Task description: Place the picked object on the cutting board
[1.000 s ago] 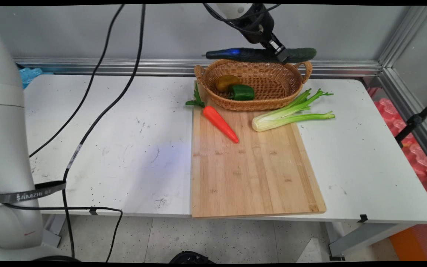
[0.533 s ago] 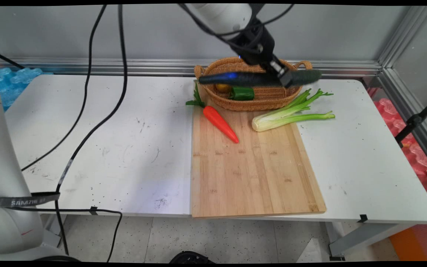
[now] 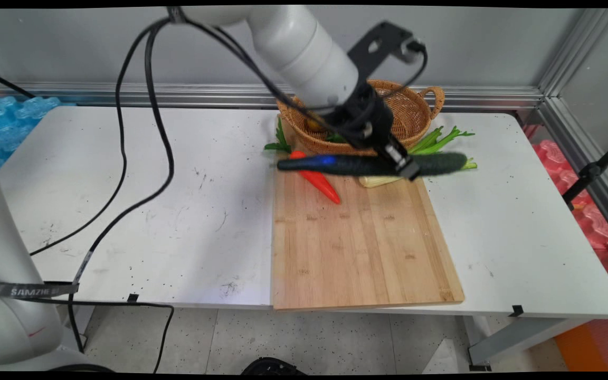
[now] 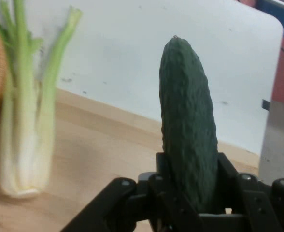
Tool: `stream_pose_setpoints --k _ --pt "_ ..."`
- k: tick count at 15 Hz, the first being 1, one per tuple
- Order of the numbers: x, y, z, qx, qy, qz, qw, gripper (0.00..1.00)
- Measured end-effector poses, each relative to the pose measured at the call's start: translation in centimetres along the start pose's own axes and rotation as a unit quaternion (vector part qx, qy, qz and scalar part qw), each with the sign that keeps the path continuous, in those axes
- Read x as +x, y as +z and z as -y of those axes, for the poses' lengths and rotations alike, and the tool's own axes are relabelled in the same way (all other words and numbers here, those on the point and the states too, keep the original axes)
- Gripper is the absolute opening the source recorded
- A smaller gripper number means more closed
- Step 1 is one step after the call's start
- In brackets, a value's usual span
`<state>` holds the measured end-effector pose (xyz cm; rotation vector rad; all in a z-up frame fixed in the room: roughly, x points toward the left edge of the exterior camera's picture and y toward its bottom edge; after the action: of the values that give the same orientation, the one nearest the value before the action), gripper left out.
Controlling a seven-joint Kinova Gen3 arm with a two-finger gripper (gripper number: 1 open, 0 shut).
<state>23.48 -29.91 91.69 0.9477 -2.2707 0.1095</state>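
The gripper (image 3: 407, 170) is clamped on a dark green cucumber (image 3: 367, 164), held level above the far end of the wooden board (image 3: 362, 248); a carrot (image 3: 319, 182) and celery (image 4: 23, 135) lie beneath it. A wicker basket (image 3: 415, 108) stands just behind, on the white table (image 3: 177, 200).

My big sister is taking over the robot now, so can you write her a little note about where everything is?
Gripper: jaws shut on the cucumber, held level in the air above the far end of the cutting board.
Carrot and celery lie at the board's far end, partly hidden under the cucumber.
Basket stands behind the board, mostly hidden by the arm; something yellowish shows inside.
Since a second ago the cucumber has moved across from above the basket to above the board.
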Motion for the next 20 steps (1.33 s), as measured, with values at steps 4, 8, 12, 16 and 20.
stream_pose_setpoints --k 4,8,12,16,20 --pt "-1.5 1.9 -1.9 0.001 0.011 0.009 0.9999 0.00" --pt "-2.7 4.3 -3.1 0.012 0.018 0.023 0.9995 0.00" --pt "-4.1 6.7 -3.6 0.020 0.021 0.037 0.9989 0.00" --pt "-5.6 9.1 -3.8 0.024 0.019 0.049 0.9983 0.00" --pt "-6.8 11.0 -3.7 0.022 0.017 0.058 0.9980 0.00"
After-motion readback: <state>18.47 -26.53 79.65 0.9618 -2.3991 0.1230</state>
